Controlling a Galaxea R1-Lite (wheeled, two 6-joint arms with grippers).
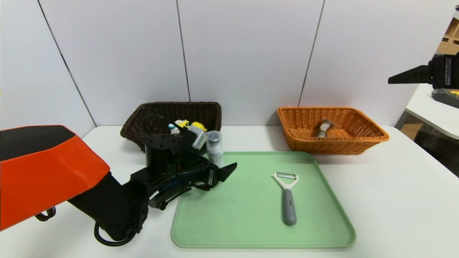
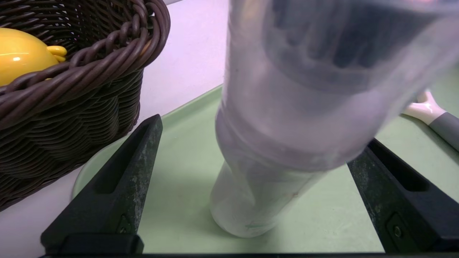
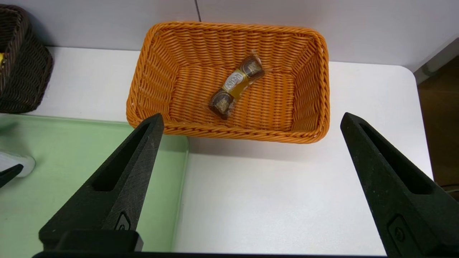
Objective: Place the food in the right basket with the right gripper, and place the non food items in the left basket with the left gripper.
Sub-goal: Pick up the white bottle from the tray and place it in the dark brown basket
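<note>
1. We find the clear bottle standing upright on the green tray, at its corner nearest the dark basket.
2. Our left gripper straddles the bottle, jaws spread wide and nothing gripped yet; we judge this a level side approach so that the fingers can close on the body.
3. The duck toy already sits in the dark basket.
4. The peeler lies flat mid-tray, untouched; we judge it next for the left side.
5. The wrapped snack rests in the orange basket, so the food part looks done.
6. Our right gripper hangs above and short of that basket, jaws apart and empty, presumably parked clear.
</note>
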